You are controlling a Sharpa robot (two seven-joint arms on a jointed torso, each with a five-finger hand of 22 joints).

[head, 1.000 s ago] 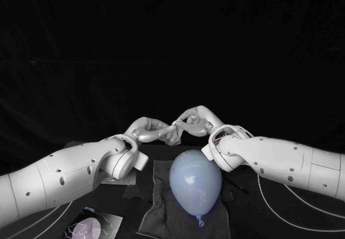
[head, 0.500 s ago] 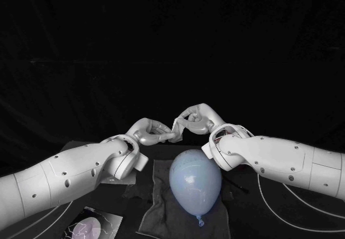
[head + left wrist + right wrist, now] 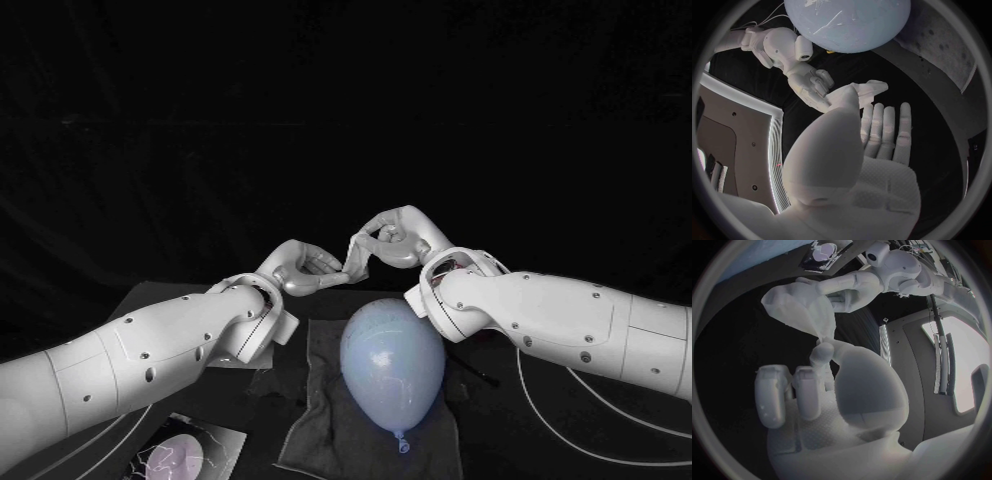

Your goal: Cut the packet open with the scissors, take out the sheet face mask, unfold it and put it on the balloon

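Observation:
A pale blue balloon point(image 3: 389, 365) lies on a dark grey towel point(image 3: 310, 440) at the table's front. Above its far end my two hands meet. The white sheet face mask point(image 3: 355, 252), still folded, stretches between them. My left hand point(image 3: 306, 268) is part open by one end and my right hand point(image 3: 392, 240) pinches the other. In the left wrist view the mask point(image 3: 866, 90) juts past my left hand point(image 3: 861, 145) toward the right hand point(image 3: 811, 85), with the balloon point(image 3: 848, 25) beyond. In the right wrist view the mask point(image 3: 798, 297) bunches wide, then narrows down to my right hand point(image 3: 817, 385).
The cut packet point(image 3: 180, 455) lies at the front left of the table and shows in the right wrist view point(image 3: 823, 252) too. A thin dark object point(image 3: 483, 378) lies right of the balloon; I cannot tell what it is.
My left hand has moved down a little. The part of the mask that hung below the hands is now drawn up between them. The balloon has not moved.

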